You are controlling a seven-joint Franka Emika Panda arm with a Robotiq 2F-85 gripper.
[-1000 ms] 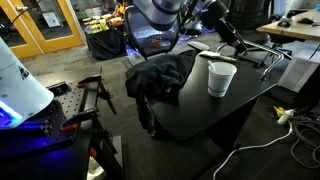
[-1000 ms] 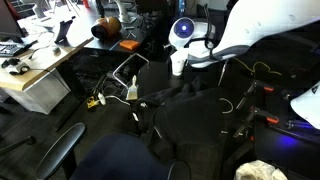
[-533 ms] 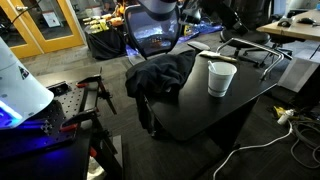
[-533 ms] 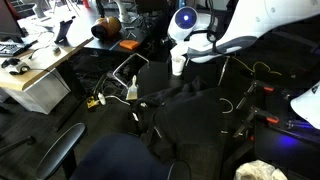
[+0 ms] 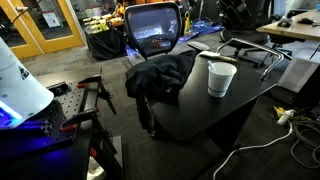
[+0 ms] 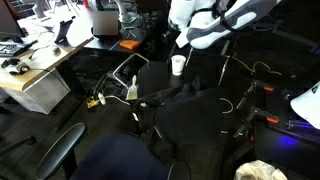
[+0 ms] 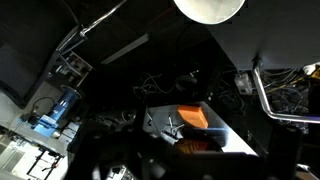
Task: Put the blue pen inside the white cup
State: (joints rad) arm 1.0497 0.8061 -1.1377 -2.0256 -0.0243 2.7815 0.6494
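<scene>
The white cup (image 5: 222, 78) stands upright on the black table (image 5: 200, 115). It also shows in an exterior view (image 6: 178, 65) and at the top edge of the wrist view (image 7: 208, 8), seen from above. I cannot make out the blue pen in any view; a dark mark at the cup's rim is too small to identify. My gripper (image 5: 234, 9) is high above and behind the cup, mostly cut off by the top edge. The white arm (image 6: 215, 20) hangs above the cup. In the wrist view the jaws are lost in the dark, so their state is unclear.
A black jacket (image 5: 160, 75) lies on the table's left end in front of a black office chair (image 5: 155, 30). A metal wire frame (image 5: 255, 50) lies behind the cup. An orange object (image 7: 192, 117) lies on another table behind. Cables (image 5: 265, 145) lie on the floor.
The arm has risen from just above the cup out of one exterior view and to the top of the other, uncovering the chair behind. The cup has not moved.
</scene>
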